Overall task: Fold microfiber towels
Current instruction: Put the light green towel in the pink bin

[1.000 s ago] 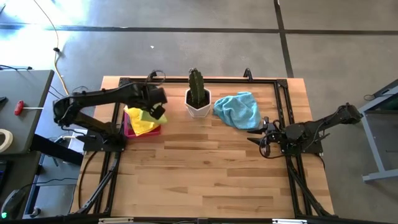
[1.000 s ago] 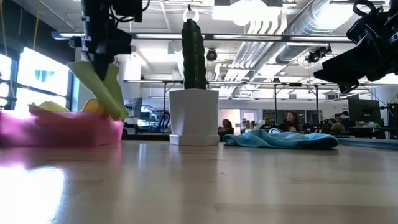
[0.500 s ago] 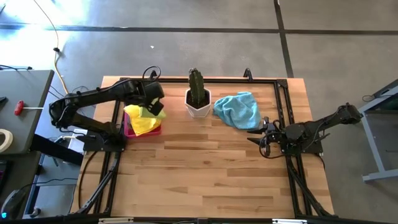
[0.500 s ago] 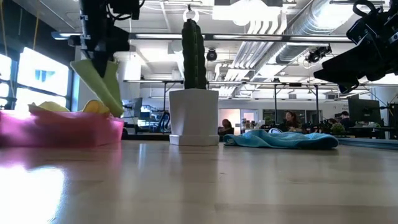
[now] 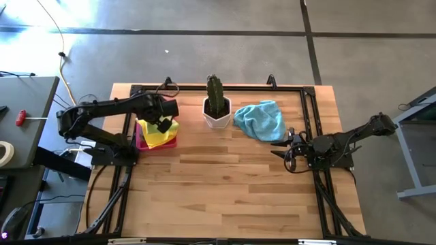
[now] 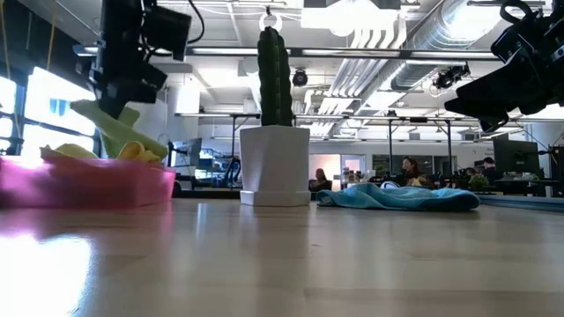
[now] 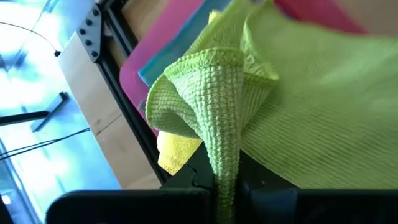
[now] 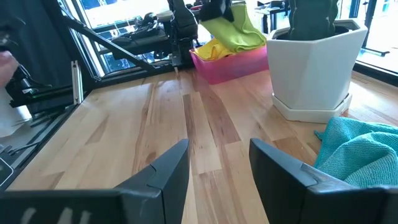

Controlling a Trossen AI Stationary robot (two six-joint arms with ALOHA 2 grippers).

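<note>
High view: the left gripper (image 5: 164, 122) hangs over the pink tray (image 5: 139, 140) at the table's (image 5: 238, 197) left rear, its fingers pinched shut on a fold of the lime green towel (image 5: 163, 126). The left wrist view shows that fold as a narrow ridge (image 7: 225, 155) running straight up out of the closed fingertips, with the rest of the cloth fanning away on either side. In the low view the same towel (image 6: 123, 134) drapes down from the gripper (image 6: 119, 95) at a slant, its long axis running from the grip down toward the tray's (image 6: 88, 187) inside, where its lower end lies on the pile. A yellow towel (image 5: 155, 136) lies in the tray under it, and a strip of blue cloth (image 7: 171, 46) shows along the tray edge (only in the left wrist view).

The light blue towel (image 5: 261, 120) lies crumpled on the wood just to the right of the potted cactus (image 5: 216, 103), its bulk stretching from the pot toward the table's right side; in the low view it is a low flat heap (image 6: 401, 197).

The right gripper (image 5: 284, 150) waits above the table just in front of the blue towel, its fingers (image 8: 168, 168) partly open and holding nothing.
</note>
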